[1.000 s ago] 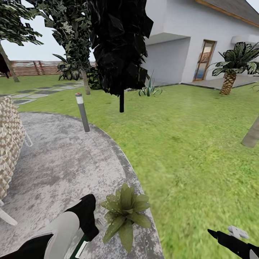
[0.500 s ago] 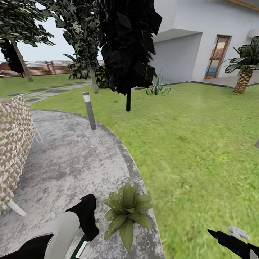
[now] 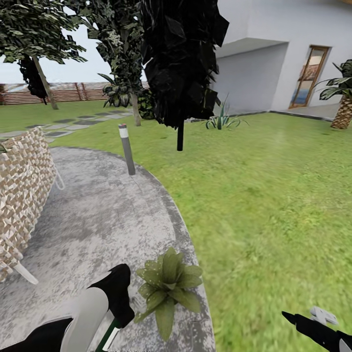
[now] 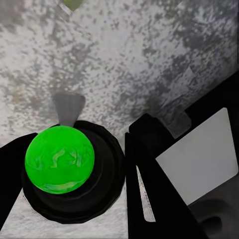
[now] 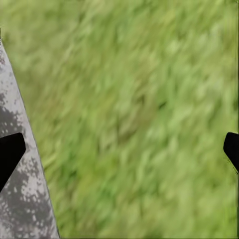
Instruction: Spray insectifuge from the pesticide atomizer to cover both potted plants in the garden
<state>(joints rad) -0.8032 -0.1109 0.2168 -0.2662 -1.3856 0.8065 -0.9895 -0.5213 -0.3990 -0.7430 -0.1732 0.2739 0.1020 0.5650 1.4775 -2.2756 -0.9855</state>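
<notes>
One potted plant (image 3: 166,286), a low rosette of broad green leaves, sits on the grey paving (image 3: 98,230) at its edge with the lawn. My left gripper (image 3: 117,296) hangs just left of it. In the left wrist view its black fingers (image 4: 149,169) are shut on the pesticide atomizer (image 4: 59,159), a bright green ball in a black round body with a grey nozzle pointing at the paving. My right gripper (image 3: 313,325) is low over the grass, open, its fingertips (image 5: 10,152) far apart with nothing between them.
A wicker seat (image 3: 22,195) stands at the left on the paving. A grey bollard lamp (image 3: 127,149) and a dark tree (image 3: 181,73) rise ahead. Lawn (image 3: 264,205) spreads right toward the house, a spiky plant (image 3: 222,120) and a palm (image 3: 342,98). The fence (image 3: 73,91) runs behind.
The whole view has shifted: the camera turned left, so the house, tree and lamp sit further right and more fence shows. Both arms hold the same pose.
</notes>
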